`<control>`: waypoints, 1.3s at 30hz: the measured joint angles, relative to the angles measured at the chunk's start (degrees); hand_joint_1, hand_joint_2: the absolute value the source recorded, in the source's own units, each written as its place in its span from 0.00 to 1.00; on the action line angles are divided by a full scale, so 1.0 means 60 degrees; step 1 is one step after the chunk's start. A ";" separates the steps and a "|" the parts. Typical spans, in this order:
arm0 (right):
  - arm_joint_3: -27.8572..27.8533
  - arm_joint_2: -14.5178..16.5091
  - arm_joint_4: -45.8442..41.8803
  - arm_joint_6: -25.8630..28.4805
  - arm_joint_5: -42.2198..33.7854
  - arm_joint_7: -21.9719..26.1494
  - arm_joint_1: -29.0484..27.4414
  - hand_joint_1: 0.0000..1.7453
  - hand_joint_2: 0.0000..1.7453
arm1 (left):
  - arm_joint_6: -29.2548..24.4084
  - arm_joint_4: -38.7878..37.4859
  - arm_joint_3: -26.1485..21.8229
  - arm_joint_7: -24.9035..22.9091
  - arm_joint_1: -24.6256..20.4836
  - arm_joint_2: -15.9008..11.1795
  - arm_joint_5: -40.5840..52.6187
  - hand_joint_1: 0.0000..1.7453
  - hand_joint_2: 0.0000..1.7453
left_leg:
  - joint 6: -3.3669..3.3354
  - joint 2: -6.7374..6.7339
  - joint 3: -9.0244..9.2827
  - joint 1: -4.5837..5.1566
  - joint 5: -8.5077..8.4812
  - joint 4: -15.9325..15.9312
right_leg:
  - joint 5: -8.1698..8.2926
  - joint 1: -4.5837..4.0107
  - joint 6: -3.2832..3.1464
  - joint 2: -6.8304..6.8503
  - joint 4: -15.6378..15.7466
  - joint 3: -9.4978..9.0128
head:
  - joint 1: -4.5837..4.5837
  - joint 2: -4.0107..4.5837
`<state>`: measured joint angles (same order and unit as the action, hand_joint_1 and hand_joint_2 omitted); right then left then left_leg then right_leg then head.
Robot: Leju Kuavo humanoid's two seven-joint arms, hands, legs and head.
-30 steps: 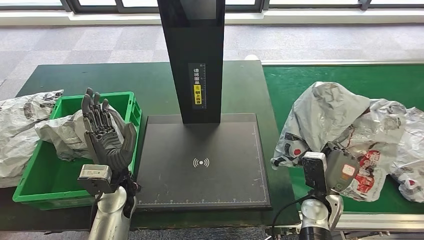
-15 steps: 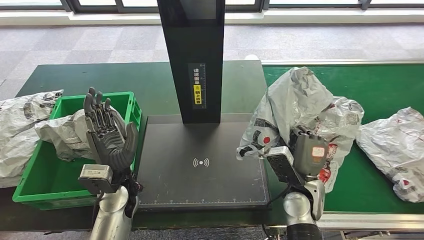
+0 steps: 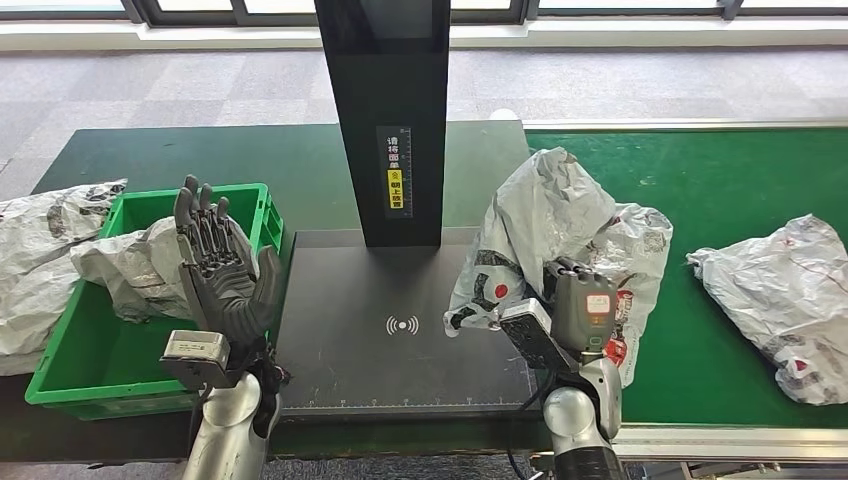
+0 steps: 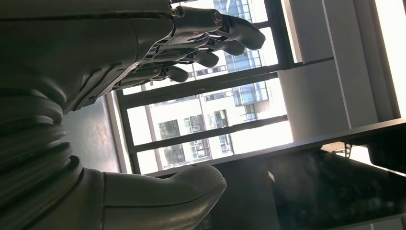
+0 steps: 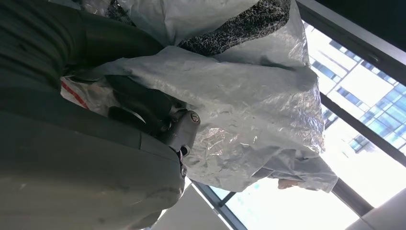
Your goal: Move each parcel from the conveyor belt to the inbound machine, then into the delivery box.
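My right hand (image 3: 583,303) grips a crumpled grey parcel (image 3: 545,225) and holds it in the air over the right edge of the black inbound machine plate (image 3: 400,335). The right wrist view has the same parcel (image 5: 230,115) pressed against the fingers (image 5: 143,108). My left hand (image 3: 218,270) is raised upright with fingers spread and nothing in it, between the green delivery box (image 3: 65,355) and the plate; its fingers (image 4: 210,40) stand apart in the left wrist view. Another grey parcel (image 3: 790,295) lies on the green conveyor belt (image 3: 720,170).
A grey parcel (image 3: 140,265) lies inside the delivery box. More grey bags (image 3: 40,250) lie on the dark table left of the box. The machine's black upright column (image 3: 385,110) stands behind the plate.
My right hand has lifted the parcel off the belt and carried it left to the plate's right edge. The other parcel has come left along the belt. The left hand has barely moved.
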<state>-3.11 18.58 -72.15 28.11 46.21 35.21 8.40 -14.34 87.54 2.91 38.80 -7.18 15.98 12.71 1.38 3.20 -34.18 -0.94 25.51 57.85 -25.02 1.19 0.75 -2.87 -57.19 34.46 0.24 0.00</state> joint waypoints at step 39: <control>0.1826 0.0074 0.2577 -0.1311 0.0014 0.0157 0.0645 0.92 1.00 | -0.0179 -0.0136 0.0229 0.0000 0.0175 -0.0077 -0.0196 0.00 1.00 | 0.0000 0.0002 -0.0002 0.0000 0.0000 0.0000 | 0.0000 0.0000 0.0000 0.0002 -0.0001 -0.0002 | 0.0000 0.0000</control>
<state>7.84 19.02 -56.69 20.24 46.29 36.15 12.27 -15.41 86.72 4.28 38.80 -6.13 15.52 11.54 1.38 3.22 -34.19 -0.95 25.51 57.85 -25.02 1.19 0.75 -2.86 -57.20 34.46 0.24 0.00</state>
